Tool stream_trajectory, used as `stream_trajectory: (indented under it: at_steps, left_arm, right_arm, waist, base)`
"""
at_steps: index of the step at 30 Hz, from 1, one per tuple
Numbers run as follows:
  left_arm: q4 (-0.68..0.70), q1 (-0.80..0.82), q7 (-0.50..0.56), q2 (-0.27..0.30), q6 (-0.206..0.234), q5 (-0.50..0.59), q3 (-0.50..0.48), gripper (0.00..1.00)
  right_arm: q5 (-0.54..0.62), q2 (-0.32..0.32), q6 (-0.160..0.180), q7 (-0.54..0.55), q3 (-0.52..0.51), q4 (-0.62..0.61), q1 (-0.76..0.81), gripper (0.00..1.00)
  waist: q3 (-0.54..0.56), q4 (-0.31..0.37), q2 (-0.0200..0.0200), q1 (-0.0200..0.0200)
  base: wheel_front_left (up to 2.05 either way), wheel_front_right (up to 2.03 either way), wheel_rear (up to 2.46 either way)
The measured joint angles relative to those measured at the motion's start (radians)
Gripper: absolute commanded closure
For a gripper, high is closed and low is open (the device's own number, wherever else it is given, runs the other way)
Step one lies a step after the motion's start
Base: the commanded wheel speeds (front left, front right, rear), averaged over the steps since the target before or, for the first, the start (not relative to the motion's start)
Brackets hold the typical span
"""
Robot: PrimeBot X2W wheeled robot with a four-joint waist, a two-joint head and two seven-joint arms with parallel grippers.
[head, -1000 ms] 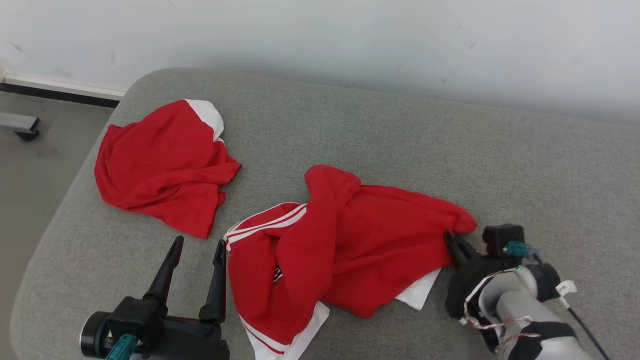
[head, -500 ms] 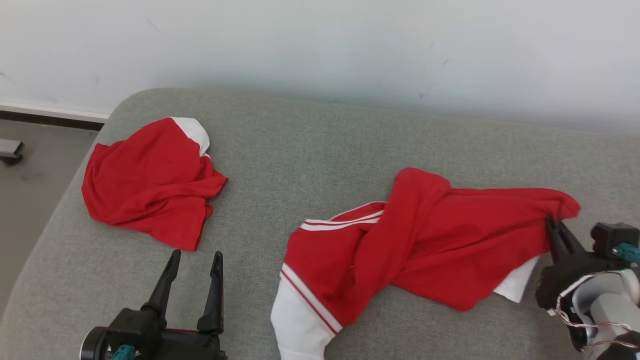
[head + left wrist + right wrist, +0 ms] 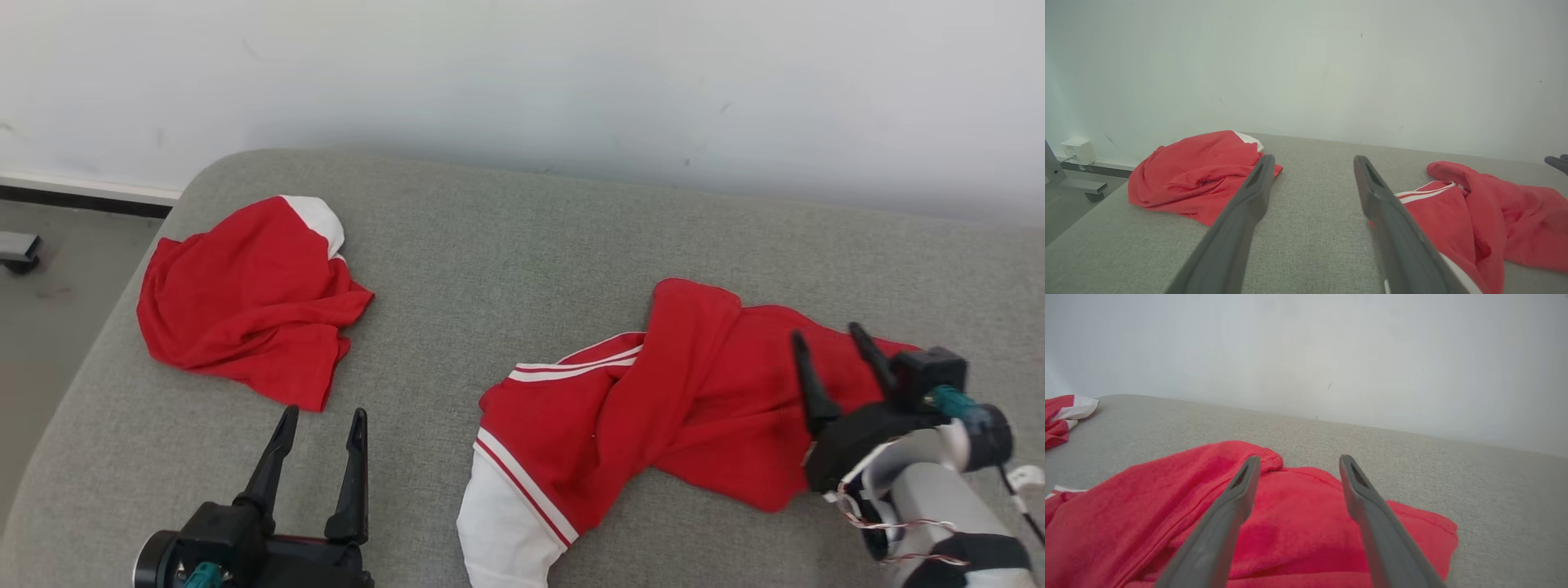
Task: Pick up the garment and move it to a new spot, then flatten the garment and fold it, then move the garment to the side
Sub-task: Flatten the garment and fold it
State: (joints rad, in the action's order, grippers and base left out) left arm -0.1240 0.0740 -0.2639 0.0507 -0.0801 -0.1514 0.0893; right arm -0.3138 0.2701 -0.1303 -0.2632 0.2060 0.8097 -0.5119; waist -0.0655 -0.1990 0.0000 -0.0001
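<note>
The red garment [image 3: 653, 408] lies crumpled on the grey cushion [image 3: 490, 245], right of centre; the right gripper [image 3: 824, 331] hovers over its right end, jaws spread apart, fabric beneath them, ungrasped; the left gripper [image 3: 324, 412], jaws likewise released, stands clear to its left.

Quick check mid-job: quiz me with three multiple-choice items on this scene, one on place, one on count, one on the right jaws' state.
1. The striped garment lies where, relative to the other garment?
A. on it
B. on the robot's left
C. on the robot's right
2. Garments on the cushion?
A. two
B. one
C. three
3. The right gripper has its jaws:
A. shut on cloth
B. open over the striped garment
C. shut, empty
Key: 1 C, bare cushion separates them; 2 A, two red heaps; 3 B, jaws stand apart above red cloth.
</note>
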Motion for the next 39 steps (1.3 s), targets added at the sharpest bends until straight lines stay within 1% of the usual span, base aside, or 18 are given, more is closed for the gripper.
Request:
stream_trajectory:
  at_steps: [4,7,11,14,20,21,22,25,30,33,35,39]
  left_arm:
    - [0.003,0.009,0.0,0.0,-0.001,0.0,0.014,0.0]
    - [0.005,0.022,0.0,0.0,0.0,-0.007,0.033,0.0]
    - [0.004,0.033,0.0,0.0,0.008,-0.02,0.058,0.0]
    - [0.004,0.044,0.0,0.0,0.011,-0.028,0.072,0.0]
    - [0.004,0.046,0.0,0.0,0.024,-0.037,0.087,0.0]
    - [0.004,0.047,0.0,0.0,0.027,-0.038,0.091,0.0]
    - [0.004,0.047,0.0,0.0,0.027,-0.04,0.092,0.0]
    - [0.003,0.049,0.0,0.0,0.029,-0.043,0.097,0.0]
    - [0.001,0.056,0.0,0.0,0.033,-0.044,0.095,0.0]
    - [-0.003,0.054,0.0,0.0,0.035,-0.044,0.091,0.0]
    - [-0.006,0.042,0.0,0.0,0.036,-0.044,0.084,0.0]
    - [-0.01,0.017,0.0,0.0,0.035,-0.044,0.071,0.0]
  right_arm:
    - [0.0,-0.044,0.0,0.007,0.067,0.053,-0.058,0.0]
    - [-0.012,-0.06,0.0,0.027,0.104,0.112,-0.119,0.0]
    - [-0.035,-0.065,0.0,0.05,0.129,0.205,-0.182,0.0]
    - [-0.048,-0.057,0.0,0.07,0.131,0.279,-0.214,0.0]
    - [-0.074,-0.057,0.0,0.07,0.137,0.372,-0.254,0.0]
    - [-0.078,-0.061,0.0,0.073,0.14,0.386,-0.257,0.71]
    - [-0.082,-0.064,0.0,0.079,0.142,0.397,-0.26,1.0]
    - [-0.1,-0.07,0.0,0.094,0.146,0.417,-0.273,1.0]
    - [-0.102,-0.069,0.0,0.025,0.166,0.395,-0.287,1.0]
    - [-0.102,-0.065,0.0,0.007,0.177,0.361,-0.28,1.0]
    - [-0.103,-0.06,0.0,0.003,0.18,0.318,-0.259,1.0]
    - [-0.086,-0.04,0.0,0.002,0.162,0.12,-0.17,1.0]
  waist:
    - [-0.011,-0.018,0.0,0.0001]
    - [-0.025,-0.038,0.0,0.0001]
    - [-0.045,-0.072,0.0001,0.0001]
    - [-0.06,-0.1,0.0001,0.0001]
    - [-0.086,-0.145,0.0,0.0002]
    - [-0.09,-0.15,0.0001,0.0002]
    - [-0.093,-0.154,0.0,0.0002]
    - [-0.102,-0.161,0.0,0.0001]
    - [-0.102,-0.155,0.0001,0.0001]
    - [-0.092,-0.144,0.0,0.0002]
    - [-0.083,-0.133,0.0,0.0001]
    - [-0.067,-0.1,0.0,0.0001]
  base:
    - [0.0,0.0,0.0]
    - [0.0,0.0,0.0]
    - [0.0,0.0,0.0]
    - [0.0,0.0,0.0]
    - [0.0,0.0,0.0]
    - [0.0,0.0,0.0]
    - [0.0,0.0,0.0]
    - [0.0,0.0,0.0]
    - [0.0,0.0,0.0]
    - [0.0,0.0,0.0]
    - [0.0,0.0,0.0]
    - [0.0,0.0,0.0]
